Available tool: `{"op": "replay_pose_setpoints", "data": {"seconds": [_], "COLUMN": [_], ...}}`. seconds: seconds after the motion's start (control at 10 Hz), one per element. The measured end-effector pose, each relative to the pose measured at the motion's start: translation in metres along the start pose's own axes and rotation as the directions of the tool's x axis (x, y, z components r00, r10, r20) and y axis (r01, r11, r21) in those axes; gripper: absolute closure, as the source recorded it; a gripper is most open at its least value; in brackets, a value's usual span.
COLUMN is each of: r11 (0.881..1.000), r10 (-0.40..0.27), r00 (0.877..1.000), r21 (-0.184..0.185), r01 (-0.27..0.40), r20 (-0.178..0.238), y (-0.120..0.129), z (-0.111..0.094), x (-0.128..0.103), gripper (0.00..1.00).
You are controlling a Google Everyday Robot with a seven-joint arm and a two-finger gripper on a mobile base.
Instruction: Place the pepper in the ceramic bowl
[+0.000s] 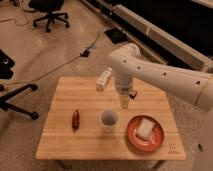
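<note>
Our gripper (124, 103) hangs over the middle of the table (60, 145), jaws partly open and empty. The pepper (75, 119) lies near the left edge, well apart from it. The ceramic bowl (128, 134), near the front right corner, already holds a pale block (145, 128). A translucent cup (109, 119) stands between pepper and bowl, so we might knock it over while carrying the pepper across. The slim, glossy pepper could also slip from a pinch.
</note>
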Motion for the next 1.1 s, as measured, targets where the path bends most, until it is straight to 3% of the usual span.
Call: {"op": "replay_pose_setpoints", "data": {"seconds": [0.8,1.1], "r11": [1.000,1.000], "r10": [-0.018,-0.018], "r00": [1.000,1.000], "r21": [0.006,-0.001], "r01": [0.018,0.018], "r20": [-0.020,-0.023], "y": [-0.003,-0.003], "z": [-0.005,-0.008], "x": [-0.017,-0.034], "gripper": [0.41,0.41]}}
